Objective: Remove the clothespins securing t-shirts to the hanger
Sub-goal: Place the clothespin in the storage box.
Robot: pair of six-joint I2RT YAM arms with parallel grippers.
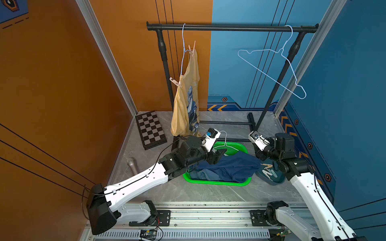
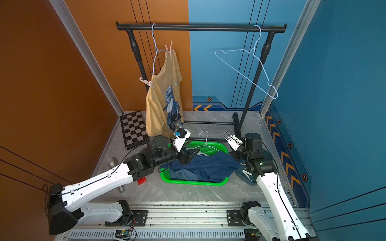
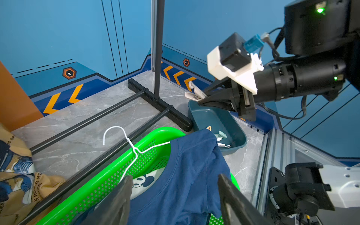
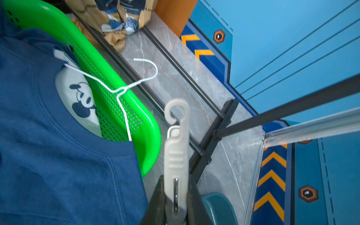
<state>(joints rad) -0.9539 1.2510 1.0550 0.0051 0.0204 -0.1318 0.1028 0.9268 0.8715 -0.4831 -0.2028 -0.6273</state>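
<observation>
Overhead, a pale yellow t-shirt (image 1: 186, 100) hung from a pale blue wire hanger (image 1: 183, 41) on the black rail (image 1: 229, 27), pinned by an upper pink clothespin (image 1: 193, 49) and a lower pink clothespin (image 1: 175, 81). The right gripper (image 4: 176, 187) was clamped on a white clothespin (image 4: 176, 155), held above one end of the teal tray (image 3: 214, 116), where loose clothespins (image 3: 222, 136) lay. The left gripper (image 3: 174, 179) hovered with its jaws spread apart over the navy t-shirt (image 1: 229, 164), heaped in the green basket (image 1: 215, 183) on the counter (image 1: 208, 194). A white wire hanger (image 3: 134, 150) poked from its collar, and a slate blue t-shirt (image 1: 205, 174) lay partly beneath.
</observation>
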